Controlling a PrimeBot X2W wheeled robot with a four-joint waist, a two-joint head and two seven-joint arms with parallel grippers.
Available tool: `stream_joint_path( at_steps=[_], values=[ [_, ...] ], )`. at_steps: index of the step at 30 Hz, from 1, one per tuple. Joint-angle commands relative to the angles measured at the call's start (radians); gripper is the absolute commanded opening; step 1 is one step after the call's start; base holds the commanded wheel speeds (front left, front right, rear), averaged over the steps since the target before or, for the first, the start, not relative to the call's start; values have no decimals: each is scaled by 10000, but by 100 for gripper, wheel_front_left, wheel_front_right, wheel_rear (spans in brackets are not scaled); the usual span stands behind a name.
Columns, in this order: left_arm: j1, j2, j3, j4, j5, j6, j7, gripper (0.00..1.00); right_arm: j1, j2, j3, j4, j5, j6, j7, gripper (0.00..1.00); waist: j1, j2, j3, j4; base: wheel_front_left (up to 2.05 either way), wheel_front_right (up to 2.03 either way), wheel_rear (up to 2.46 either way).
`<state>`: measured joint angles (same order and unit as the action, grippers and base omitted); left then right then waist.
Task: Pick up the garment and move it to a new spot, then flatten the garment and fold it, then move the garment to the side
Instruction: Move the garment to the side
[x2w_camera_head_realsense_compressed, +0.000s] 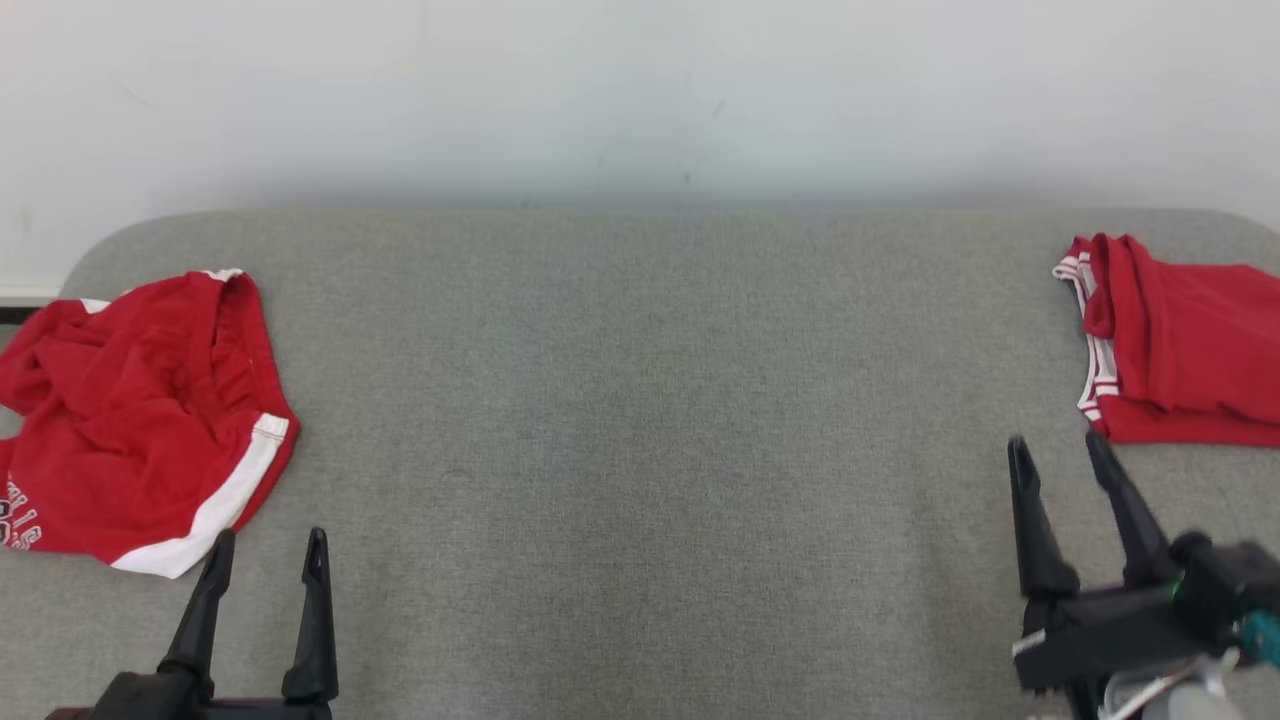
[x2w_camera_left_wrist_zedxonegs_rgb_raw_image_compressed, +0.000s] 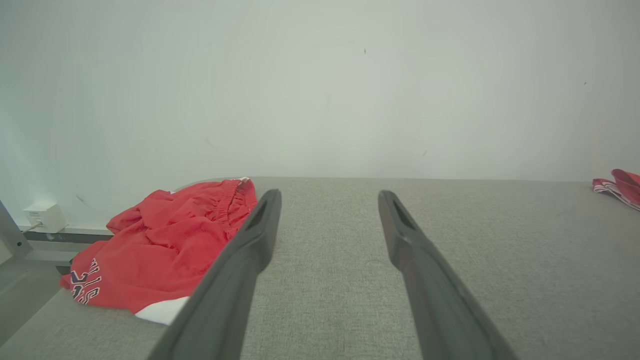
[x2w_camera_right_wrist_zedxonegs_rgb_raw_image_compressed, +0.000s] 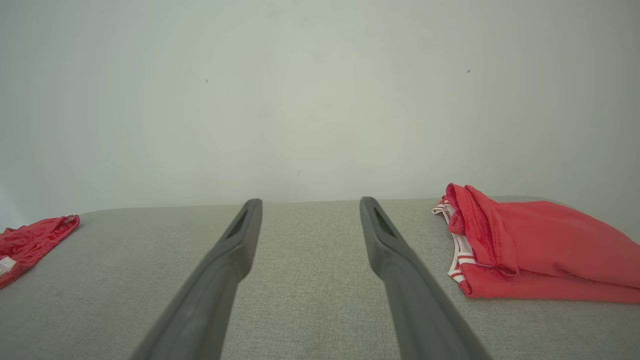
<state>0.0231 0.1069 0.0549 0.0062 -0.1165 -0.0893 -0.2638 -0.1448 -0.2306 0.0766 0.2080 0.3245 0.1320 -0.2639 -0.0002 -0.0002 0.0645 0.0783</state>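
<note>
**Helper:** Where's the garment, and what are your claws doing?

**Me:** The crumpled red garment (x2w_camera_head_realsense_compressed: 140, 410) lies at the left end of the grey table (x2w_camera_head_realsense_compressed: 640, 400), just beyond my left claw (x2w_camera_head_realsense_compressed: 270, 540). That claw is spread wide with nothing in it. My right claw (x2w_camera_head_realsense_compressed: 1056, 442) is also spread wide and empty, and sits near a folded red garment (x2w_camera_head_realsense_compressed: 1190, 350) at the right end. I take that one as finished, so the heap on the left is my job.

**Helper:** How will you pick it up well?

**Me:** I think I should go left and slightly far, then drop one finger onto a raised ridge of cloth, not a flat patch. That way I pinch a single fold and don't scrape the table. The gathered edge at the far side looks like a waistband and seems the firmest hold. After that I lift high enough for the cloth to clear, and carry it to the bare middle.

**Helper:** What can't you make out?

**Me:** From my head, the heap runs off the left edge, so I can't judge its full outline. The dark lettering (x2w_camera_left_wrist_zedxonegs_rgb_raw_image_compressed: 82, 287) is cut off and unreadable. In my left wrist view my own finger covers part of the white band (x2w_camera_left_wrist_zedxonegs_rgb_raw_image_compressed: 162, 310). I can't tell how many layers are bunched underneath. The folded piece runs off the right edge as well.
</note>
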Motion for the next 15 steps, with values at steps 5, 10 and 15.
stream_joint_path(
  at_steps=[5, 10, 15],
  values=[
    [315, -67, 76, 105, -52, -30, -5, 100, 1079, 582, -328, -663, -335, -30, 67, 100, 2, 2, -449, 65, 0, 0, 0],
    [487, -55, 50, 195, -67, -60, -5, 100, 1901, 1039, -567, -1269, -643, -30, 201, 100, 2, 2, -696, 18, 0, 0, 0],
    [621, -5, -44, 383, -104, -130, -3, 100, 2427, 1333, -779, -1579, -857, -30, 234, 100, 2, 2, -814, -64, 0, 0, 0]
  ],
)
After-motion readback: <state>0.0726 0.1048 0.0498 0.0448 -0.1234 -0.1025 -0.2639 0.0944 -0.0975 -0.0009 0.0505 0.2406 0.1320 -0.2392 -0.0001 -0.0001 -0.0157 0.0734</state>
